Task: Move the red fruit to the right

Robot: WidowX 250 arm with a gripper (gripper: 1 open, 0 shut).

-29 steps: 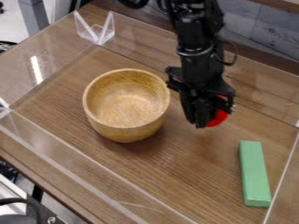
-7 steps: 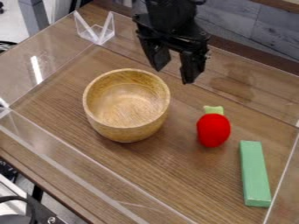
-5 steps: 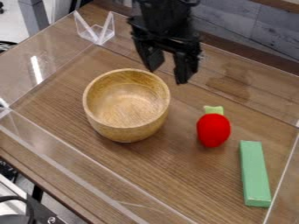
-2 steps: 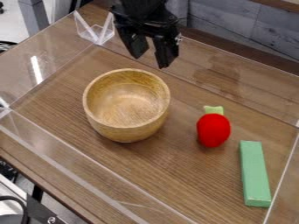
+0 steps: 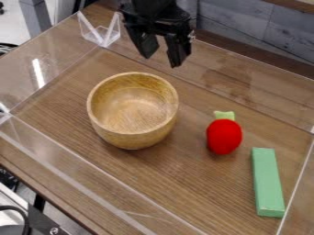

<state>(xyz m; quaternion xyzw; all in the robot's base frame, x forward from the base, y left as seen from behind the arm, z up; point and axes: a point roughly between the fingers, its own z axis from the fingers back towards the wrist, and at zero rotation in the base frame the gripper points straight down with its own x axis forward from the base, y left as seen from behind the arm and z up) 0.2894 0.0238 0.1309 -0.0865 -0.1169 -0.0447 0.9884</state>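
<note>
Camera view: wooden bowl (image 5: 132, 110) sits centre-left on wood-grain surface (image 5: 172, 184). Red fruit (image 5: 223, 135) stands upright just right of bowl, not touching it, green top up. Flat green block (image 5: 266, 181) lies right of and nearer the camera than fruit, close but apart. End effector (image 5: 161, 46) hangs above and behind bowl's far rim, fingers spread wide, holding nothing, well apart from fruit.

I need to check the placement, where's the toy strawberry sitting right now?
In the camera view the toy strawberry stands on the wooden tabletop, right of centre, between the wooden bowl on its left and the green block at its lower right, touching neither.
</note>
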